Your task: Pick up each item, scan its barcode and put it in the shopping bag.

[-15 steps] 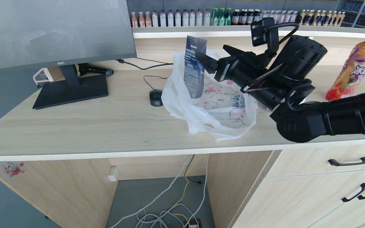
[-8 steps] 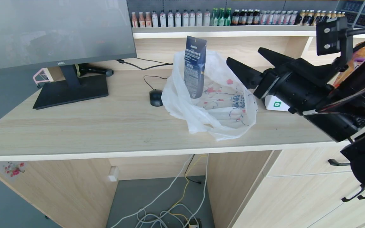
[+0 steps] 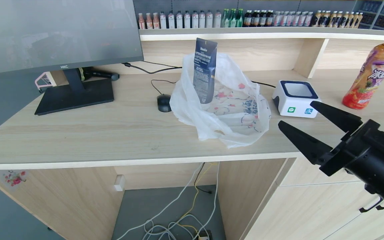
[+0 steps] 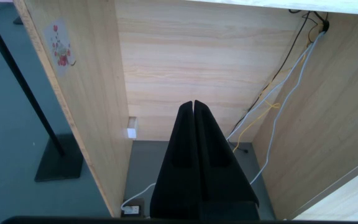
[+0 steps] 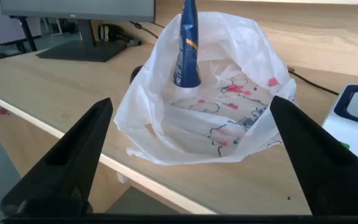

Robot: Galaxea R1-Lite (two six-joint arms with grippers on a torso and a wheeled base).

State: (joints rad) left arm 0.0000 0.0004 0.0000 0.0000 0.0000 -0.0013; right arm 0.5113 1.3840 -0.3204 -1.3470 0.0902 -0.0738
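R gripper (image 3: 296, 113) at counter (image 3: 95, 133) front edge, right of shopping bag (image 3: 235, 116); fingers (image 3: 300, 140) spread wide, holding nothing. L gripper (image 4: 193, 107) below counter top, its fingers (image 4: 182, 162) pressed together, nothing between. In bag: blue tube (image 3: 205, 66) upright, top sticking out. Scanner (image 3: 296, 98) just beside bag. Juice bottle (image 3: 372, 73) stands farther right, well apart from bag.

Shop checkout: drinks shelf (image 3: 245, 18), barcode scanner (image 3: 296, 98), monitor (image 3: 58, 33).
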